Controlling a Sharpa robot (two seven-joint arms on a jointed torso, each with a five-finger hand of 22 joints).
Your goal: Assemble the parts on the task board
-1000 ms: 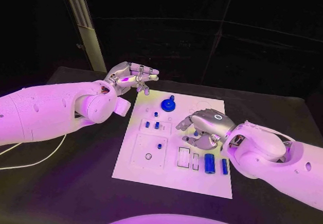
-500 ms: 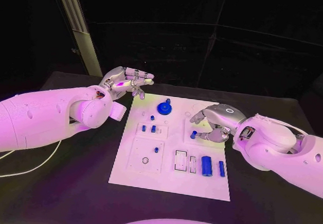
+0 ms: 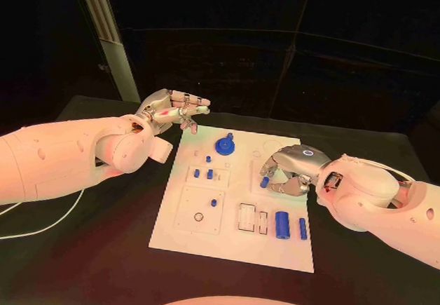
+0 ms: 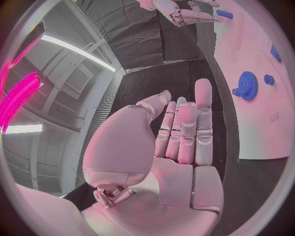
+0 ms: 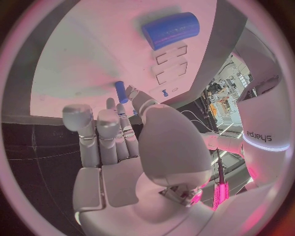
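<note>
The white task board [image 3: 229, 241] lies in the middle of the black table. My right hand [image 3: 284, 172] hovers over its right half, empty, above a small blue peg [image 3: 263, 183]; the peg [image 5: 121, 91] stands just off the fingertips in the right wrist view. A blue gear [image 3: 227, 144] sits near the board's far edge. Small blue pegs [image 3: 211, 174] stand in the left blocks. A thick blue cylinder [image 3: 283, 224] and a thinner one [image 3: 303, 228] lie at the near right. My left hand [image 3: 172, 110] hangs beyond the far left corner, fingers straight, holding nothing.
A black ring [image 3: 199, 217] lies on the board's near left block, and rectangular slots [image 3: 246, 216] sit beside the cylinders. A white cable [image 3: 33, 227] runs over the table at the left. A pale pillar [image 3: 106, 39] stands behind the table.
My right hand has moved a little toward the board's right edge, the blue peg still standing on the board. The left hand has kept its place.
</note>
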